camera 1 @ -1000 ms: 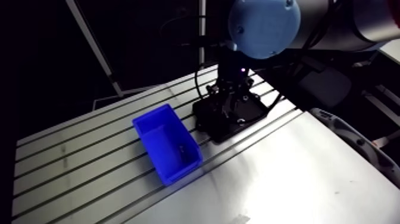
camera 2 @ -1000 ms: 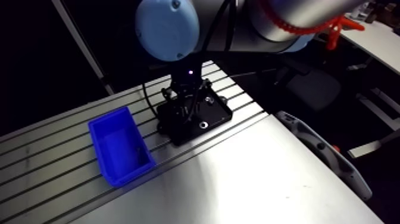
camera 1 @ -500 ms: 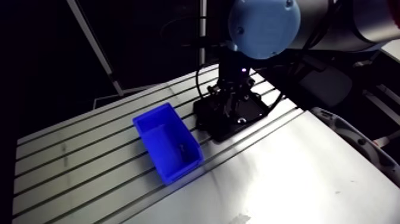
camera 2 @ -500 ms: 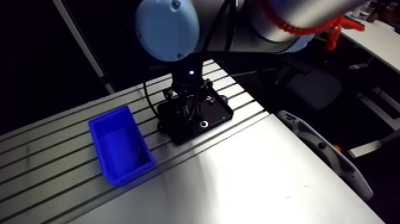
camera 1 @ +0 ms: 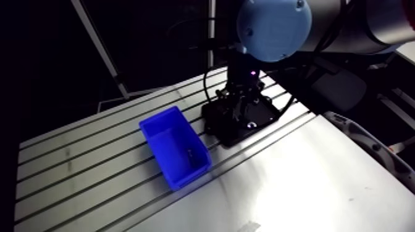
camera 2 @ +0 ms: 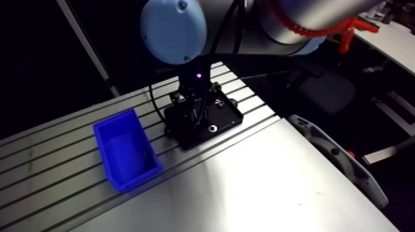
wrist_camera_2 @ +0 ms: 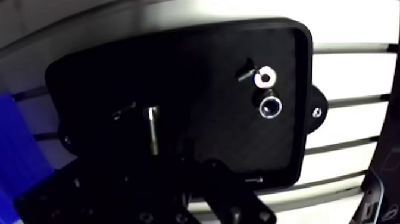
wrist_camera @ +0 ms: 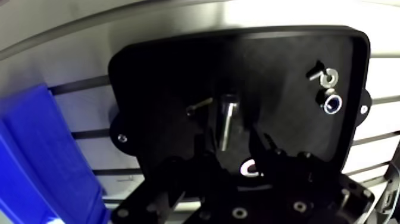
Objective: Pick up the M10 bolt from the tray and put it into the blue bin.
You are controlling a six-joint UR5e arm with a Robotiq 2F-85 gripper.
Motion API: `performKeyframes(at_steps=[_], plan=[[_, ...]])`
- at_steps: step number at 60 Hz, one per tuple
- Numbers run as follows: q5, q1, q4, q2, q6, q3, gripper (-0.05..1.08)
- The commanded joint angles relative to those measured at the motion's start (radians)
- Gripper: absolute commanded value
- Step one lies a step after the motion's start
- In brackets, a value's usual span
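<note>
Hardly anything has moved since earlier: the gripper (wrist_camera: 228,142) hangs over the tray (wrist_camera: 166,77), fingers (wrist_camera: 257,143) released either side of the bolt (wrist_camera: 227,116).

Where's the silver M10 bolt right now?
In the wrist view the silver M10 bolt lies flat on the black tray, between the fingers of the open gripper; a small dark screw sits beside it, toward the blue bin.

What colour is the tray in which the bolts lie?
The tray is plain black. It shows best in the wrist view.
</note>
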Motion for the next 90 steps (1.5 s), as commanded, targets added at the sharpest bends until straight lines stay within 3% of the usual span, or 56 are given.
performKeyframes(at_steps=[1, 53, 90], plan=[[-0.002, 0.005, 0.000, -0.001, 0.001, 0.000, 0.56], [-0.005, 0.011, -0.020, 0.009, 0.003, -0.001, 0.59], [-0.007, 0.012, -0.020, 0.015, 0.001, 0.004, 0.70]])
